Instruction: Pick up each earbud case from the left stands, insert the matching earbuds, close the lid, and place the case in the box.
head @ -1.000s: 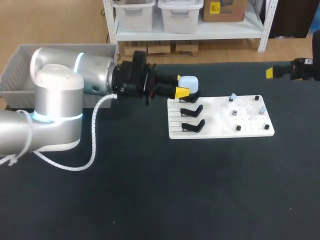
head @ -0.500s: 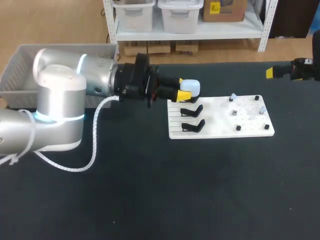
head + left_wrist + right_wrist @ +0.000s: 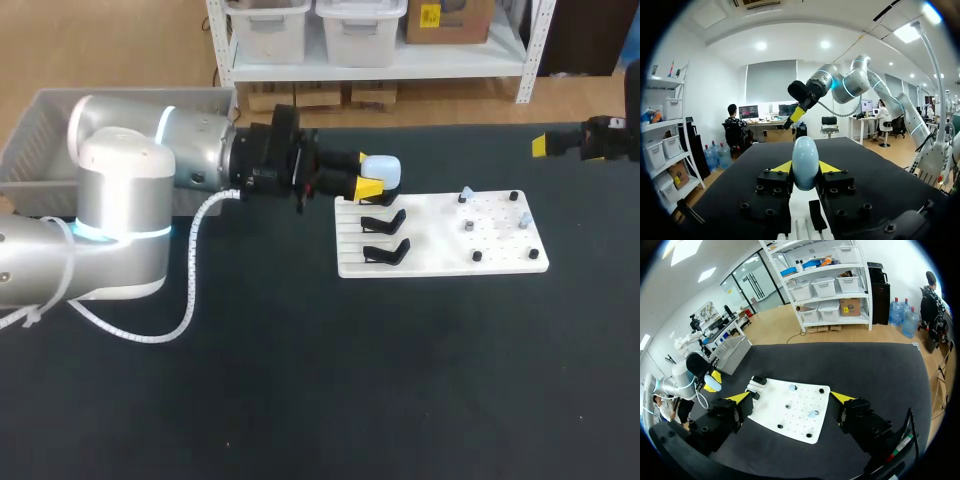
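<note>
The left gripper (image 3: 366,173) is clenched on a pale blue earbud case (image 3: 805,161), one yellow tip on each flank. This grip likely leaves the lid end free for loading. The case sits over the farthest of the black stands (image 3: 384,222) on the left of the white board (image 3: 440,262). The earbuds (image 3: 467,192) wait on pegs at the right, and the grey box (image 3: 30,135) is at the far left. The left arm reaches in level, fingers pointing right. The right gripper (image 3: 790,400) hangs released, well off to the far right.
</note>
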Tool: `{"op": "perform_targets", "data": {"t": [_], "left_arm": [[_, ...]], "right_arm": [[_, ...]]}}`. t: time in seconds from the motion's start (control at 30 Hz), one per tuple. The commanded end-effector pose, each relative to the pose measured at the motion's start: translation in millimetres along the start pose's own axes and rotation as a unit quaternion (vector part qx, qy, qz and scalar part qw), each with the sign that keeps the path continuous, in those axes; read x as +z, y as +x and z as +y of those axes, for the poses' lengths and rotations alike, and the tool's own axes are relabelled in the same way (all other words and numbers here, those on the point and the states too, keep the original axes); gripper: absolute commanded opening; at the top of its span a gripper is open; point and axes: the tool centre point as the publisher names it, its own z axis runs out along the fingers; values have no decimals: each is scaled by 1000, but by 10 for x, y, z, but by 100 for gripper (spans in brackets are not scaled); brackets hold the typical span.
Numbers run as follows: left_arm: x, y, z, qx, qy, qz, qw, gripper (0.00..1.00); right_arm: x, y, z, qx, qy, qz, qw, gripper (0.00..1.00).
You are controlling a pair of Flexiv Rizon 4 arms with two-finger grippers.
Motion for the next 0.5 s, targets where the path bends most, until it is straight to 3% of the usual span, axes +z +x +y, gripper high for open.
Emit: {"op": "perform_targets", "data": {"t": [0.03,0.3,0.5], "left_arm": [[12,11,-2,2,-4,-4,1000,0],[10,13,9,4,-6,-4,1000,0],[10,13,9,4,-6,-4,1000,0]], "right_arm": [[-3,0,-1,0,0,0,1000,100],[-3,0,-1,0,0,0,1000,100],[-165,77,327,-45,-18,-4,999,100]]}}
